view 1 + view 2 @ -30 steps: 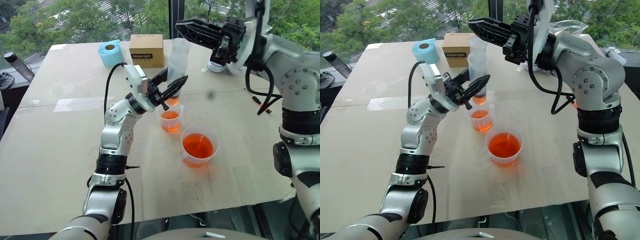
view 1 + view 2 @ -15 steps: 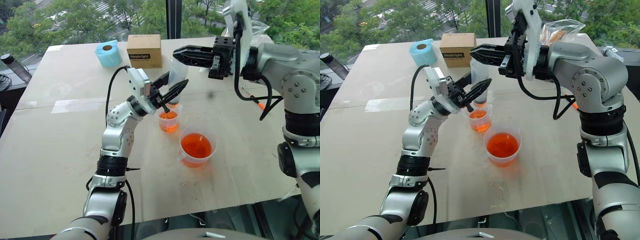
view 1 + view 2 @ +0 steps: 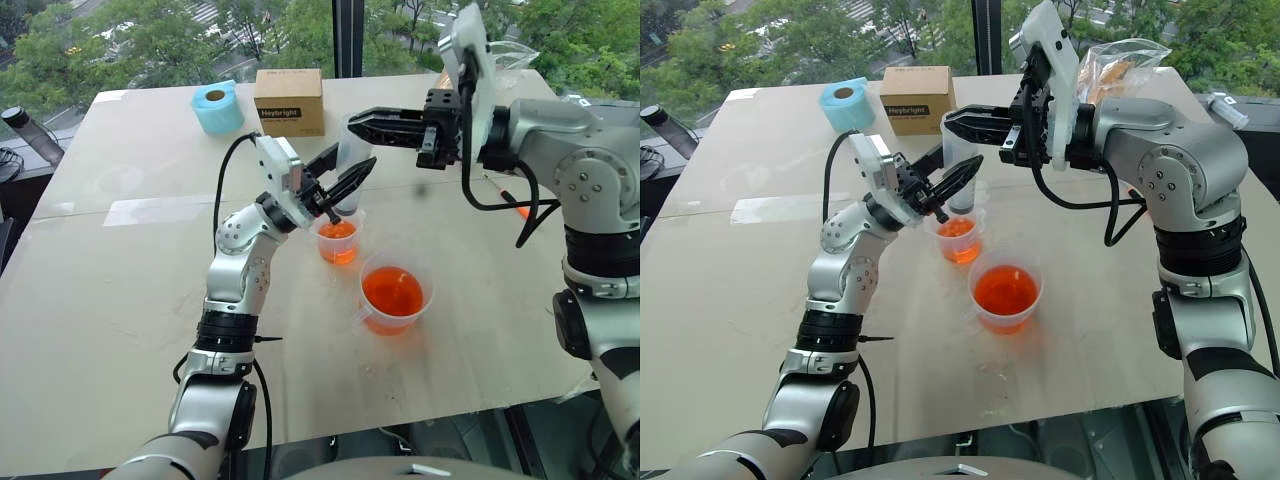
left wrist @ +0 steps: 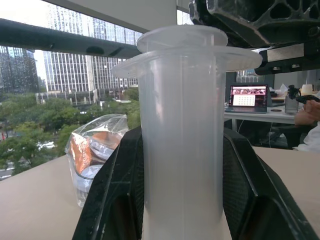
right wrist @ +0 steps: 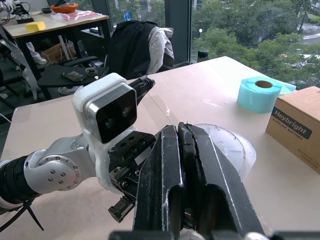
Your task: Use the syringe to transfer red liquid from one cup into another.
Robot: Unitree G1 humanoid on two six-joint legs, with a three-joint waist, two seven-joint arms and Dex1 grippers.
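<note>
nearest on the table (image 3: 120,330): wide cup (image 3: 393,293) of red liquid (image 3: 392,290), roughly half full, standing free. just behind it, smaller cup (image 3: 339,238), also holding orange-red liquid.

syringe (image 3: 352,160) held upright over the smaller cup, tip down inside it; clear barrel, flanged end on top, plunger head just above the flange in the left wrist view. liquid level inside the barrel not readable. left gripper (image 3: 345,185) clamped on the barrel at mid-height, one black finger on each side.

right gripper (image 3: 368,127) coming in level from the right, fingers pressed together with nothing between them, tips just above the plunger head. contact with the plunger not confirmable from any view.

far side: brown cardboard box (image 3: 290,100) and blue tape roll (image 3: 218,107), well apart from the work. clear bag (image 3: 1120,62) at far right behind the right arm.

judged step: syringe positioned in the smaller cup, plunger already pressed fully down. closed fingers sitting over the top suggest pressing down, i.e. discharging into the smaller cup.

next move calls for: right gripper opening and moving away from the plunger head, left grip steady so the tip stays inside the cup rim. risk: right fingers knocking the plunger as they leave, tilting the syringe or tipping the light cup.
</note>
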